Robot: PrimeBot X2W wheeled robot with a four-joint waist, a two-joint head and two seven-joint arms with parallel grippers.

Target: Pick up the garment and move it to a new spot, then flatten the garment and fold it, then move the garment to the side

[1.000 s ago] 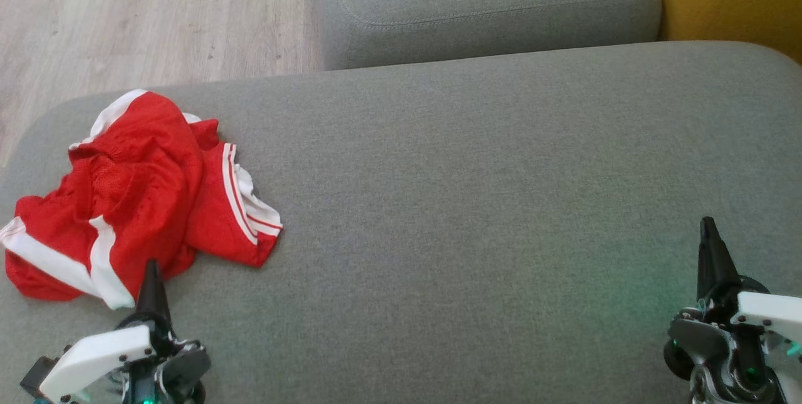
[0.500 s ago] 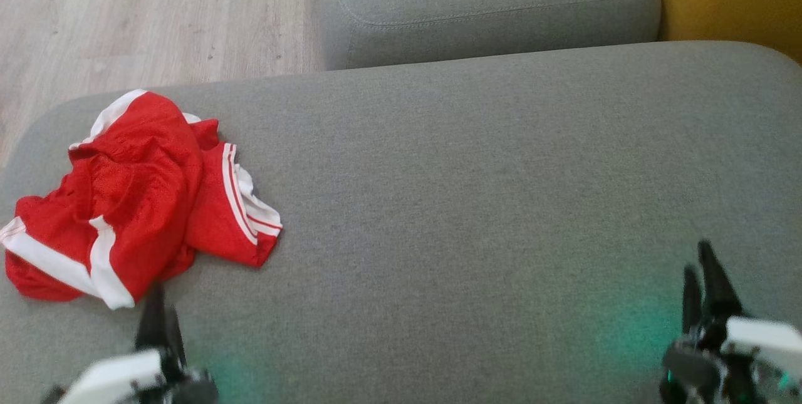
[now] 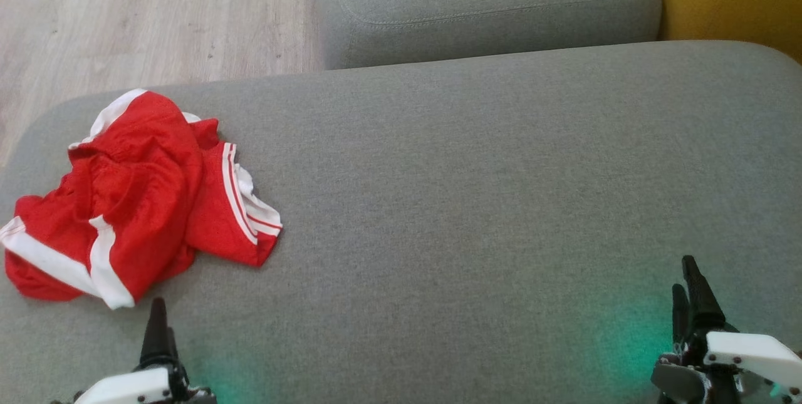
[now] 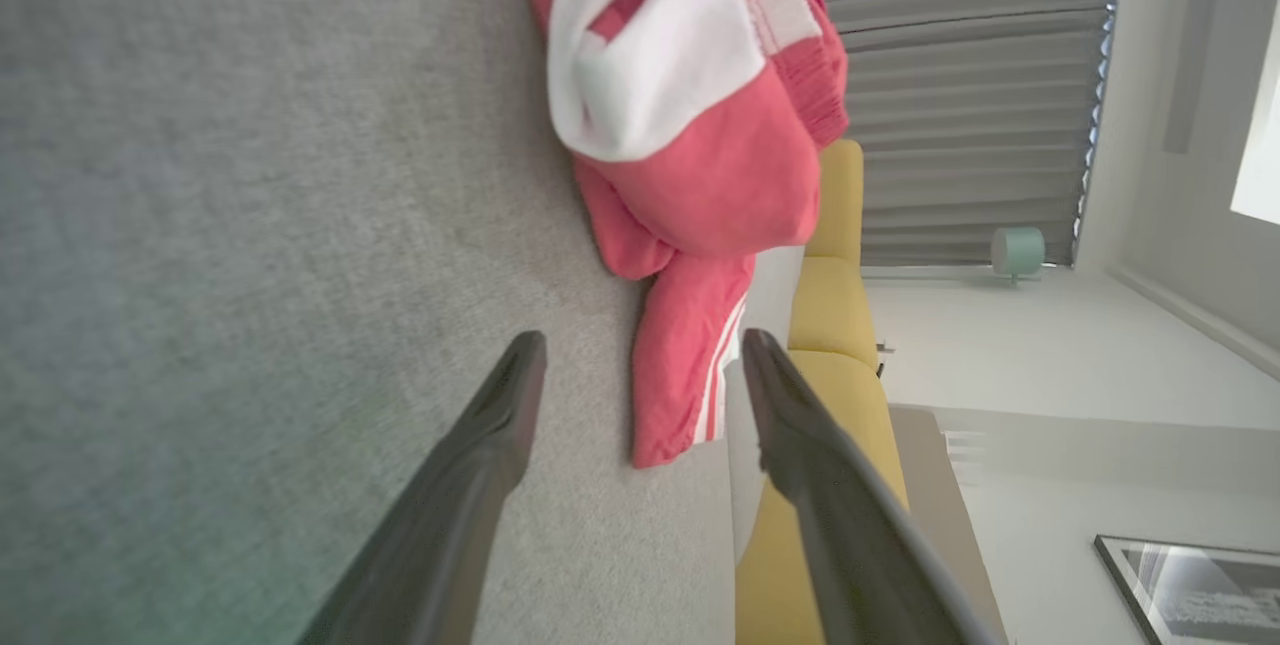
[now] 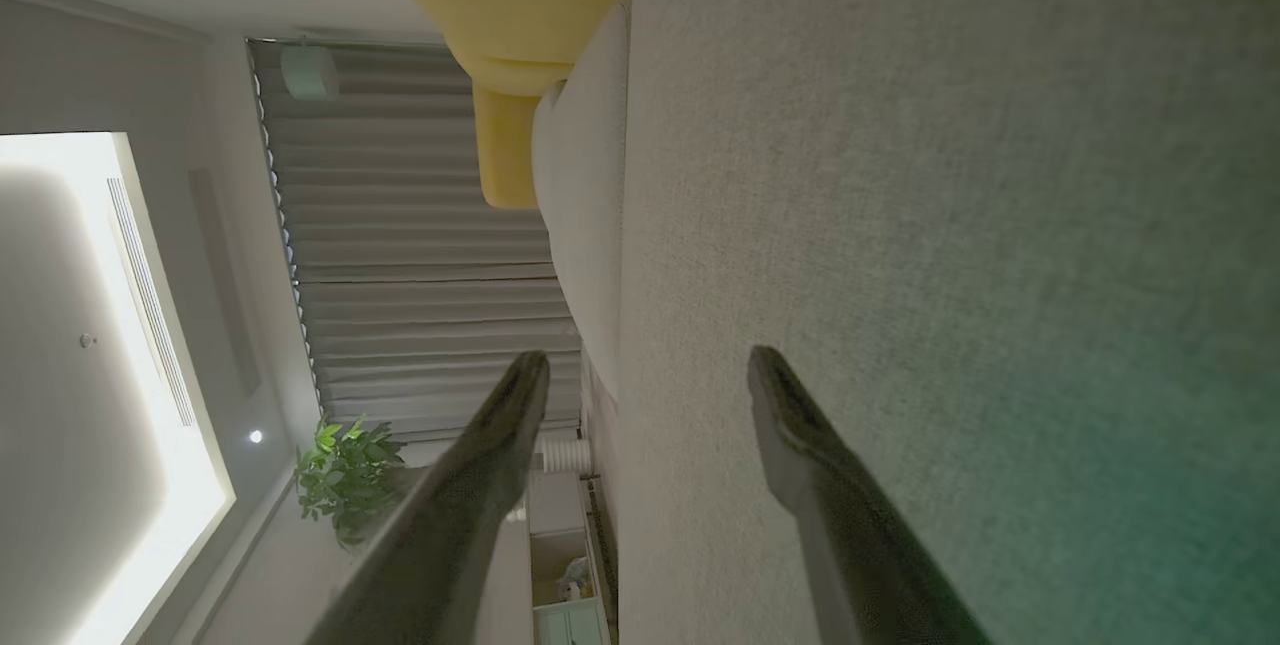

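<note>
At the left end of the grey cushion [image 3: 476, 191]: red-and-white garment [image 3: 135, 197], crumpled, its left side close to the cushion's rounded edge, with wood floor [image 3: 125, 15] beyond. From the garment a wide stretch of grey fabric runs to the right edge.

Left gripper [image 3: 156, 313] sits just below the garment, not touching it, fingers apart and holding nothing. Right gripper [image 3: 684, 275] is well apart at the lower right, fingers likewise spread over the fabric.

Left wrist view adds a pleated curtain [image 4: 960, 75] and a framed picture [image 4: 1190, 585] past the garment. Right wrist view adds a potted plant [image 5: 345, 475].
</note>
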